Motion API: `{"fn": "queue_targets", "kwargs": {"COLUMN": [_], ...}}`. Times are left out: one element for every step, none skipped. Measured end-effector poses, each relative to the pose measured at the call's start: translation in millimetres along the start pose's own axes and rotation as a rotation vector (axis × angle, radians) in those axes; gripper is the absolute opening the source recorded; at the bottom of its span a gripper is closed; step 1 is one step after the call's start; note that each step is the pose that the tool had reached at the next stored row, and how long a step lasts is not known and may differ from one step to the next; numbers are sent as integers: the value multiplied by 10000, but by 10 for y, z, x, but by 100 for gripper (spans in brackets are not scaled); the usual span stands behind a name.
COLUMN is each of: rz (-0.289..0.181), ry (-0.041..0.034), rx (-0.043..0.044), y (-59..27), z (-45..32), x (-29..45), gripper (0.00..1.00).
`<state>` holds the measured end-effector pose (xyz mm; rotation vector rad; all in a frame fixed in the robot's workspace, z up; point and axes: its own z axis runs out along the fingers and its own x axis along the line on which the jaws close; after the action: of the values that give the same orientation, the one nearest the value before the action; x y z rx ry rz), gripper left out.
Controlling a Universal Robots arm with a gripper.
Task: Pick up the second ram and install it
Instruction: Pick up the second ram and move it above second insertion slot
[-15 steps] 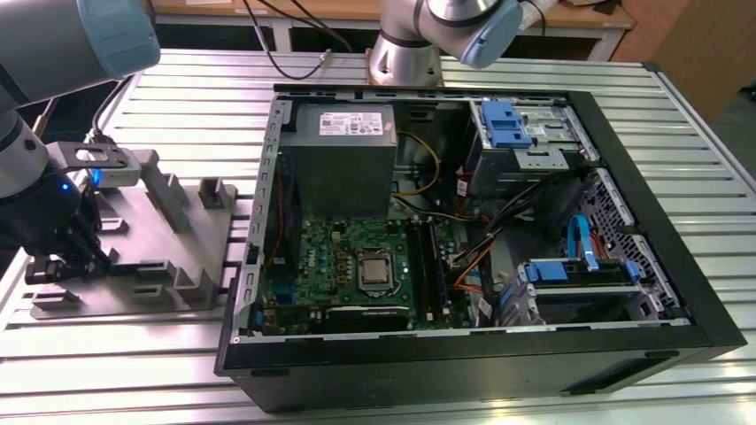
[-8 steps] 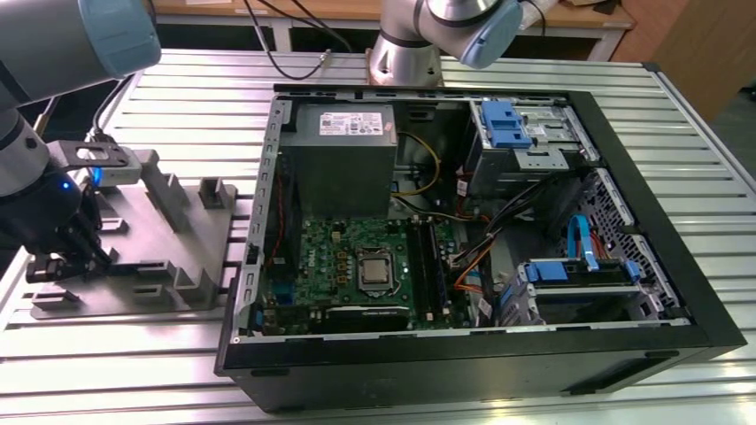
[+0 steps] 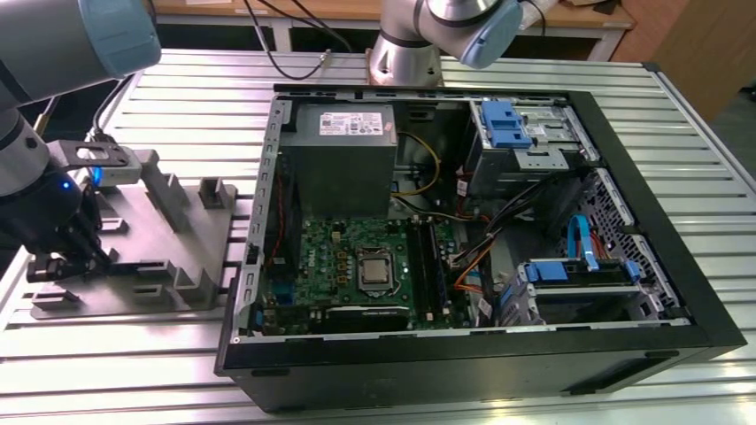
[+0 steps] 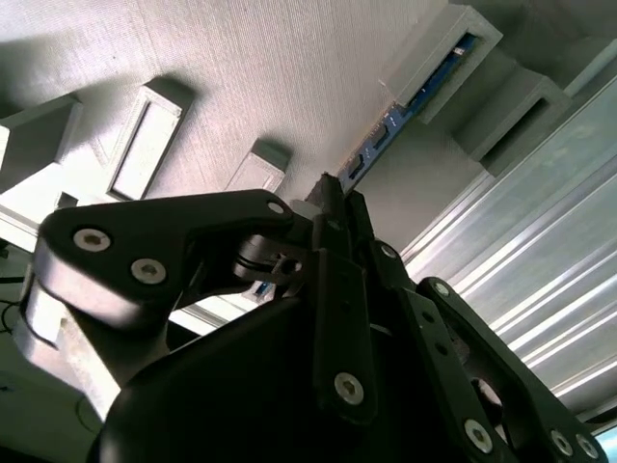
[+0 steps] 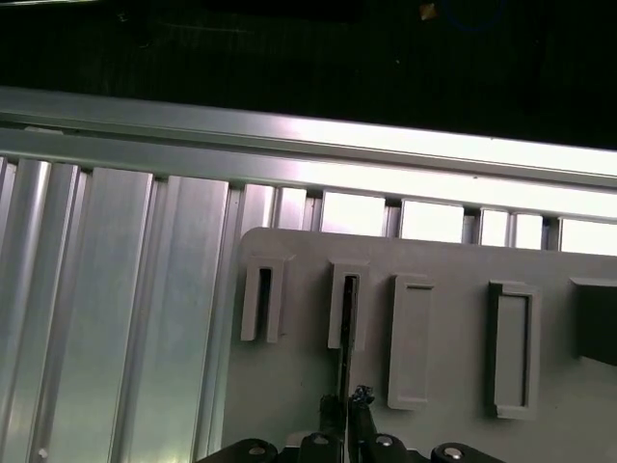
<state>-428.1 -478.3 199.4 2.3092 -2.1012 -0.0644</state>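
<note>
Pinching the second ram (image 4: 410, 106) by its edge, the pincer (image 5: 344, 410) looks clenched on it. The stick stands edgewise in a slot of the grey tray (image 3: 165, 292) (held upright, likely for gripping) on the slatted counter (image 3: 119, 354), beside the open computer case (image 3: 473, 345).

The arm (image 3: 30, 142) is silver-grey tubing with rounded joints closed by pale blue caps (image 3: 119, 35). Its base (image 3: 408, 57) is bare grey metal. A small blue light (image 3: 62, 184) glows on the dark wrist (image 3: 35, 208). The end effector (image 3: 53, 266) is matt black. In the second wrist view its fingers (image 4: 174, 251) are flat linked bars pinned with round silver screws (image 4: 348, 388).
</note>
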Motion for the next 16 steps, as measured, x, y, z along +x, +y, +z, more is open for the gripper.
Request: {"fn": "queue_targets", "kwargs": {"rz": [0,0,0,0,0,0,0,0,0,0,0,40,201,381,560,740], "ry": [0,0,0,-1,0,-1,0,0,-1,0,0,-1,-7,-14,-21,-28], "rx": [0,1,1,1,1,1,1,0,1,0,1,1,2,5,7,10], "y": [0,0,0,0,0,0,0,0,0,0,0,-1,0,0,0,0], "z": [0,0,0,1,0,0,0,0,0,0,0,1,3,5,8,10], "x": [0,-1,-1,-2,-2,-2,-3,-3,-3,-4,-4,-4,-5,-5,-5,-4], "gripper": [17,12,11,11,11,11,11,11,11,11,11,11,11,11,11,11]}}
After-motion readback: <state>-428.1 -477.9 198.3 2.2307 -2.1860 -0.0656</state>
